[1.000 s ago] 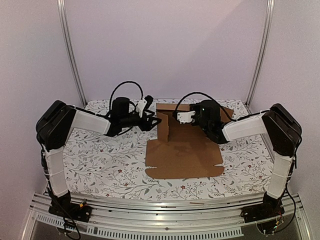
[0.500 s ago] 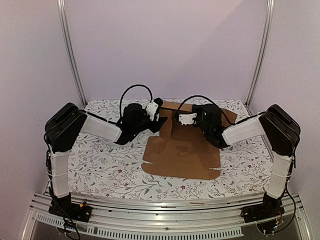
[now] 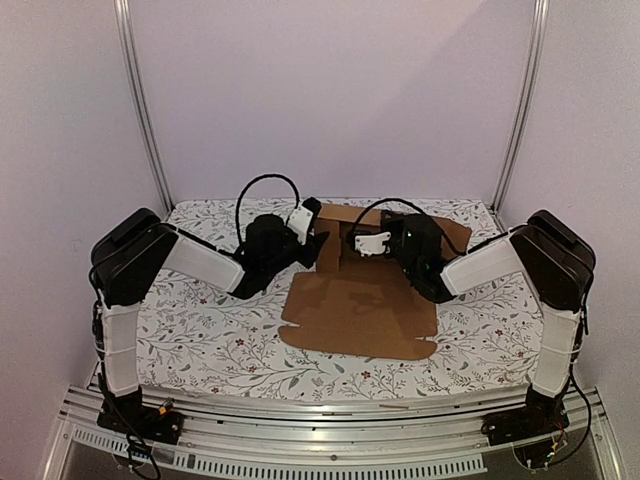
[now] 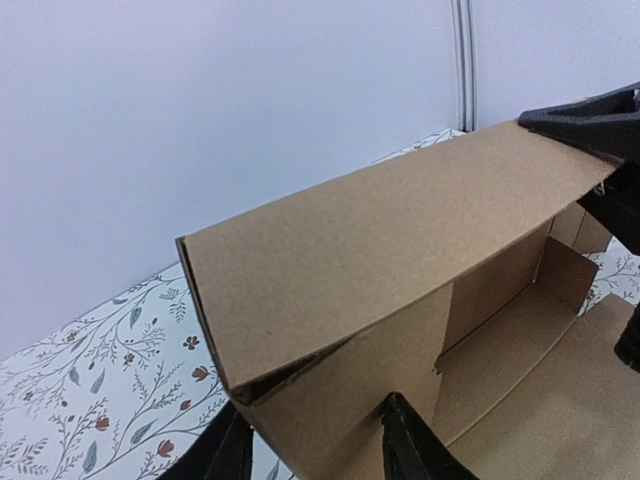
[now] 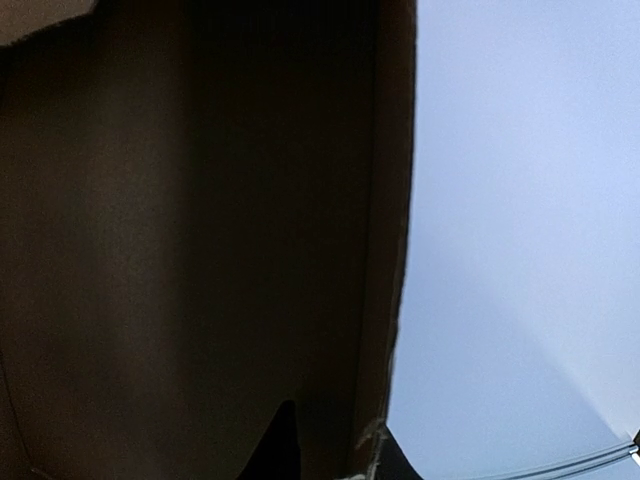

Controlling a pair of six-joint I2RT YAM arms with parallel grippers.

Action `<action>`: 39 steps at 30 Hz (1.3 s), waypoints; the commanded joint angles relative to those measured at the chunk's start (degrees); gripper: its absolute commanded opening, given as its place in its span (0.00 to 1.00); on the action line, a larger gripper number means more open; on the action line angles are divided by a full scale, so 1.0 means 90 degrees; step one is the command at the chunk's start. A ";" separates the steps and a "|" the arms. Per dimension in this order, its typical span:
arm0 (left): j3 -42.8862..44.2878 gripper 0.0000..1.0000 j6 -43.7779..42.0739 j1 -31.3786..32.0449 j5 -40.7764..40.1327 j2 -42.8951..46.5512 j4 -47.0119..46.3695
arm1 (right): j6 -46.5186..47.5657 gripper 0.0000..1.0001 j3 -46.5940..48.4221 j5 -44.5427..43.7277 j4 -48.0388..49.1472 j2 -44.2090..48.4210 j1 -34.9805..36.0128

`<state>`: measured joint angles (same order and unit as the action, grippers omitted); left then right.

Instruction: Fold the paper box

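Left tool (image 4: 313, 412) straddles the box (image 3: 360, 300) corner wall; right tool (image 5: 330, 420) straddles the raised flap at 12 o'clock. Neither is clenched. Box sits mid-desk (image 3: 200, 330). Likely light, stiff, crease-prone: pinch flap edges near folds.

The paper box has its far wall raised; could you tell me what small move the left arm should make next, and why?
Probably close the left gripper on the upright corner of the paper box. Its fingers stand apart on either side of that cardboard, and the panel leaning over it looks unsecured, with the right gripper at its other end.
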<state>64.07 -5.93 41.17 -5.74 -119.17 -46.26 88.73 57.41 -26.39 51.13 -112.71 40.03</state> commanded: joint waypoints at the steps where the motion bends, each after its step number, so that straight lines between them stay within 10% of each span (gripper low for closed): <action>1: -0.0050 0.42 0.0178 -0.0043 -0.0131 -0.0039 -0.0250 | 0.0167 0.19 -0.0361 0.0394 -0.0723 -0.0123 0.0198; 8: 0.0492 0.59 0.0155 -0.0014 -0.0224 -0.0216 0.0479 | 0.0049 0.19 -0.0458 0.0429 -0.0731 -0.0031 0.0247; 17: 0.0963 0.26 0.0136 -0.0004 -0.0730 -0.0440 0.0695 | -0.0314 0.19 -0.0378 0.0414 -0.1124 0.0209 0.0269; 22: 0.1481 0.49 0.0197 -0.0001 -0.0554 -0.0574 0.1561 | -0.0670 0.19 -0.0263 0.0348 -0.1530 0.0371 0.0278; 39: 0.1191 0.39 0.1121 -0.0014 0.0246 -0.0183 0.2521 | -0.0898 0.19 -0.0239 0.0461 -0.1849 0.0575 0.0324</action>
<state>77.21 -0.75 40.75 -7.92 -122.96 -24.86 82.06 56.27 -24.95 42.87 -108.03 41.74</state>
